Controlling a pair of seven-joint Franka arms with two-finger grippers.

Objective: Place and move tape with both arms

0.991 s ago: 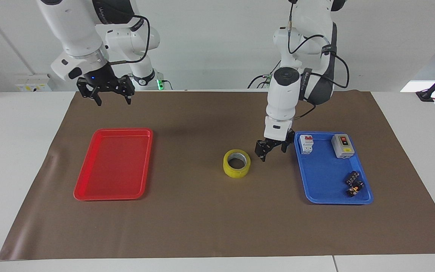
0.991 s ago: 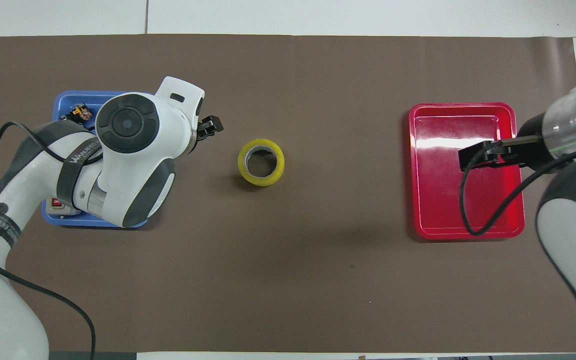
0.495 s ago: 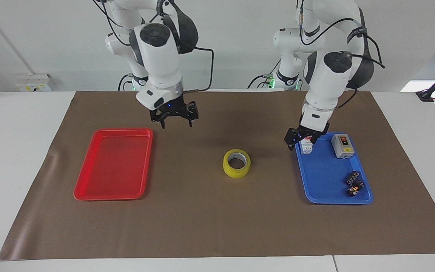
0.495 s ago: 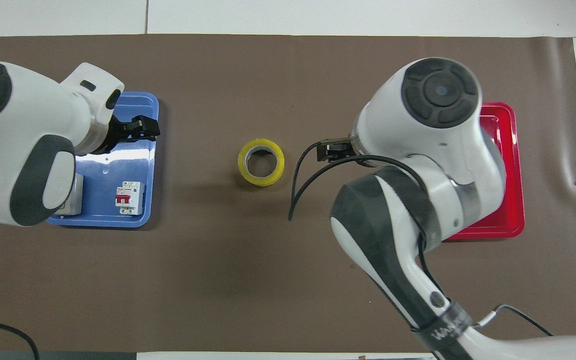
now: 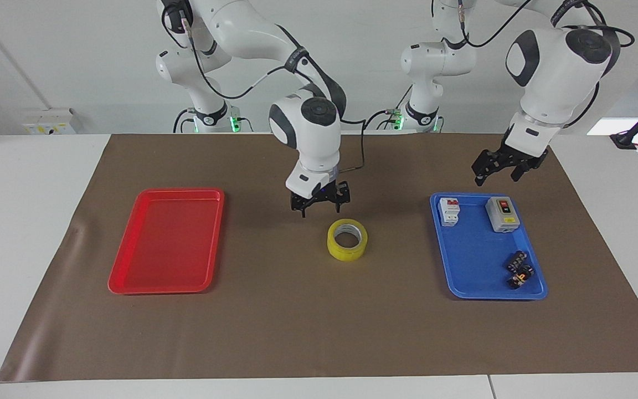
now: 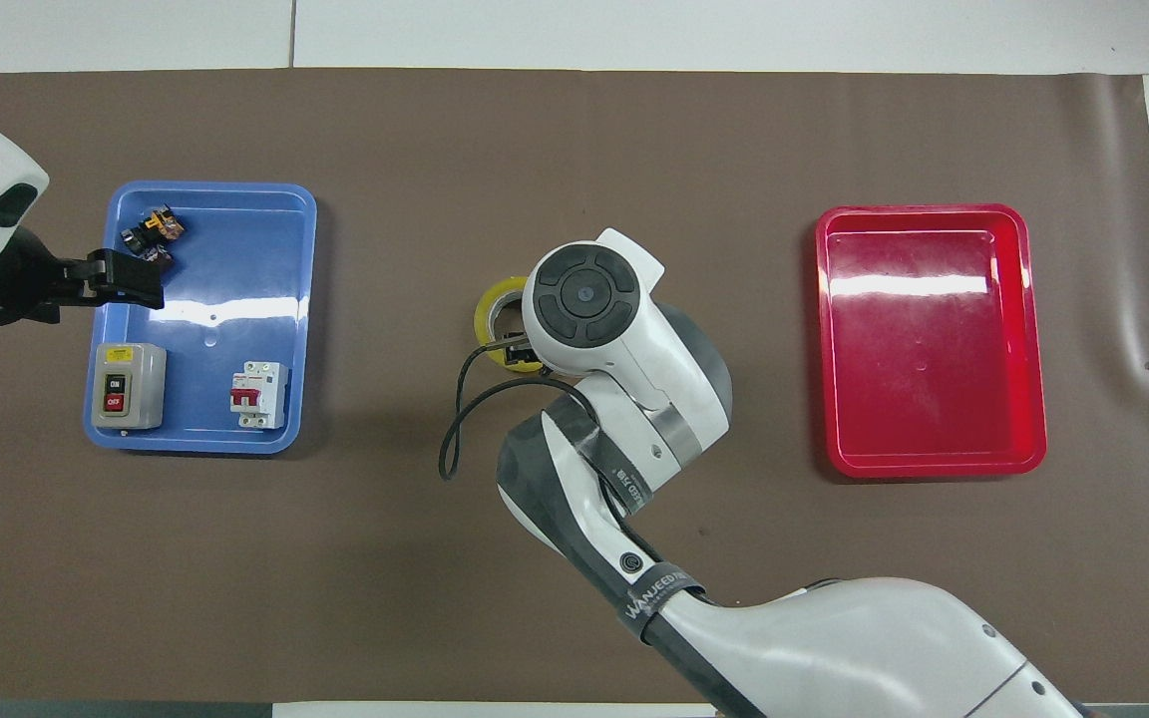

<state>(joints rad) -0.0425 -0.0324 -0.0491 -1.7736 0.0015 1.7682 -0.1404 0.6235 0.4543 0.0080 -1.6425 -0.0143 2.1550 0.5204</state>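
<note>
At mid-mat, between the trays, the tape (image 5: 347,239) lies flat and unmoved. The right gripper (image 5: 320,206), fingers spread, has travelled from beside the red tray (image 5: 130,266) to just above the tape, not touching. The left gripper (image 5: 504,167), fingers spread, has risen and moved away from the tape. Bare mat (image 5: 297,332) surrounds the tape.
</note>
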